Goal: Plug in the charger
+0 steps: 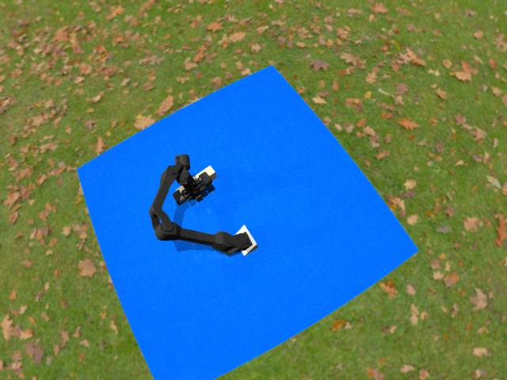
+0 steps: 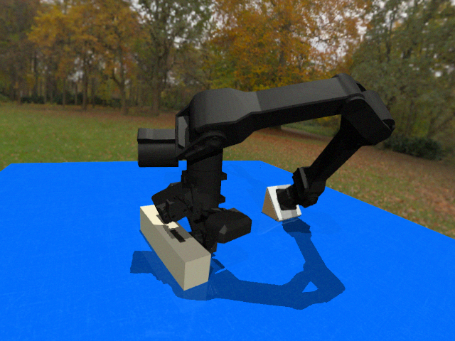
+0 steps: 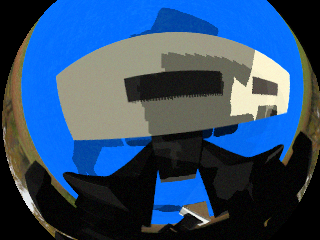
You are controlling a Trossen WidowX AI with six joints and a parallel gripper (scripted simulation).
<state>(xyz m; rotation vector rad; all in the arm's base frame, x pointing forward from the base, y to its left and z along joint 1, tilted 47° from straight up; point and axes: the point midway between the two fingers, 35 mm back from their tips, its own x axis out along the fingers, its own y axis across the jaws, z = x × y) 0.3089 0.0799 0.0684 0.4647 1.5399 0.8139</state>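
Observation:
The beige power strip [image 1: 210,171] [image 2: 161,246] [image 3: 100,112] lies on the blue surface with its dark outlet slots facing up. In the wrist view one long dark slot [image 3: 175,86] shows near the middle and a shorter one [image 3: 265,86] toward the right end. My gripper [image 3: 174,142] is shut on the black charger [image 3: 176,150], which overlaps the strip's near long edge in the wrist view. The charger's prongs are hidden, and contact with the strip cannot be told. In the exterior view the wrist and gripper body stand over and beside the strip, hiding the charger.
A white-faced wedge [image 1: 245,229] [image 2: 271,208] stands at the arm's base end. The arm [image 1: 196,236] [image 2: 293,101] arches from there over to the strip. The blue surface [image 1: 286,163] [image 2: 92,312] has outer edges bordered by grass and leaves.

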